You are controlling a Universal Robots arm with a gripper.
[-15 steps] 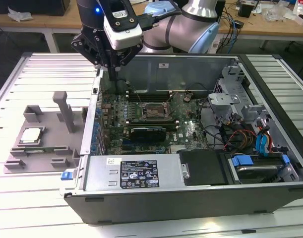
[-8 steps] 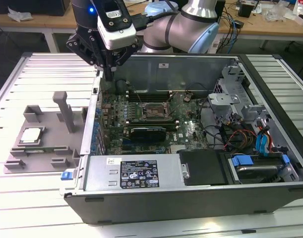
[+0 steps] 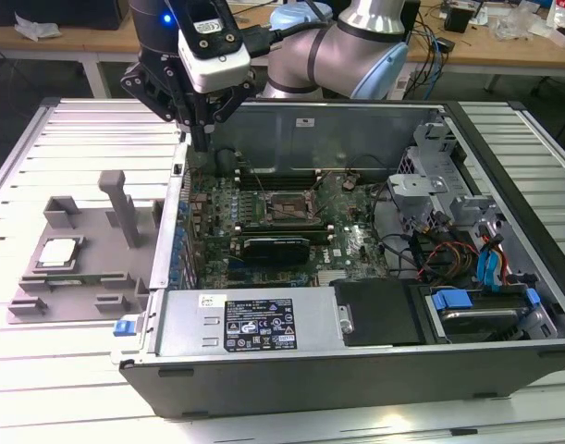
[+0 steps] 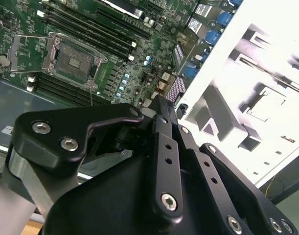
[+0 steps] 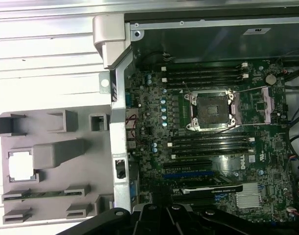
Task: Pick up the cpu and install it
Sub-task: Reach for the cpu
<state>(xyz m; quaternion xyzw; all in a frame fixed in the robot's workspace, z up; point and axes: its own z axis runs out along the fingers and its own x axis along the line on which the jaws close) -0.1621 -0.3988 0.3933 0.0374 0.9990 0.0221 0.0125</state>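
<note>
My gripper (image 3: 201,139), closed and empty, hangs over the computer case (image 3: 374,370) edge, well apart from the chip (image 3: 58,252) in the tray (image 3: 97,254).

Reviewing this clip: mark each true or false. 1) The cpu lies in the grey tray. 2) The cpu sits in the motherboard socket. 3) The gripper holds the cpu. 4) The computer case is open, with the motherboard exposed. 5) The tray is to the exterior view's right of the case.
1) True: the cpu lies flat in the grey tray.
2) False: the socket is empty.
3) False: the gripper holds nothing and hangs above the case wall on the exterior view's left, apart from the cpu.
4) True: the computer case is open and the motherboard shows.
5) False: the tray is to the exterior view's left of the case.
</note>
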